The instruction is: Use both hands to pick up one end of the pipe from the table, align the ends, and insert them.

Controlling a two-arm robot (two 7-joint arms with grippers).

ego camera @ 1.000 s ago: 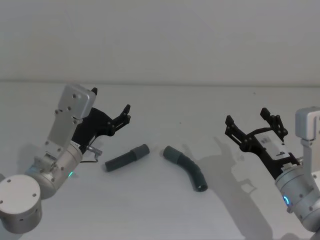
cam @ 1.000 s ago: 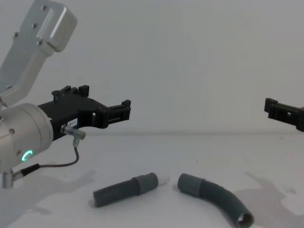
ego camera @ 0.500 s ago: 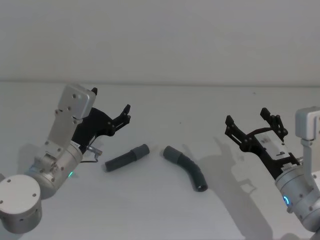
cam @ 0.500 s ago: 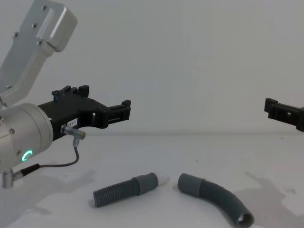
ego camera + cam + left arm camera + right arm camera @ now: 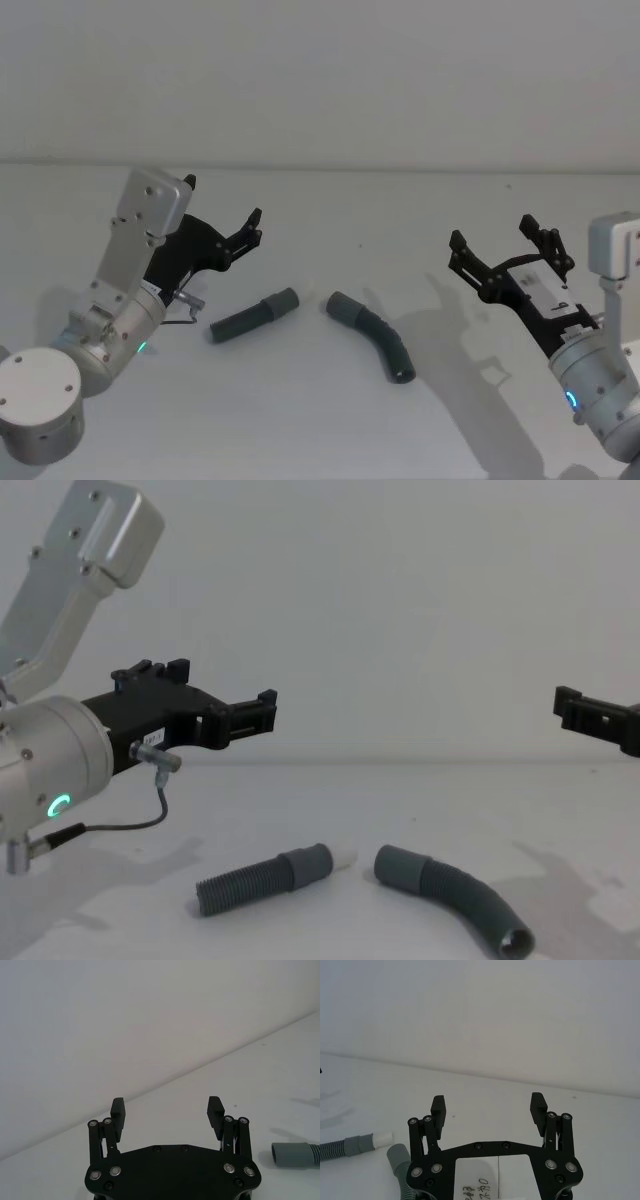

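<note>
A matte white table (image 5: pixel 320 440) runs back to a straight far edge at 12 o'clock, where it meets a plain pale wall (image 5: pixel 320 80). Bare surface lies open on every side of the pipe, which rests near the middle in two separate pieces.

The straight piece (image 5: pixel 255 314) is dark grey and ribbed, lying from 8 o'clock to 2 o'clock in the head view. A smooth grey cuff (image 5: pixel 310 864) and a short white tip (image 5: pixel 345 857) finish its 2 o'clock end. At its 3 o'clock lies the curved piece (image 5: pixel 372 328), also ribbed. Its smooth socket cuff (image 5: pixel 397 866) faces the white tip, near it but not touching. From there it bends away to a plain open end (image 5: pixel 402 375) at 5 o'clock.

The left gripper (image 5: pixel 222 200) hangs above the table at 10 o'clock of the straight piece, well apart from it. Its black plastic fingers are spread wide with nothing between them. A green ring light (image 5: pixel 60 805) glows on its silver cylindrical wrist, and a thin grey cable (image 5: pixel 120 825) loops below.

The right gripper (image 5: pixel 492 230) hangs at 3 o'clock of the curved piece, well apart, fingers also spread wide and empty. A white label (image 5: pixel 480 1185) sits on its black body.
</note>
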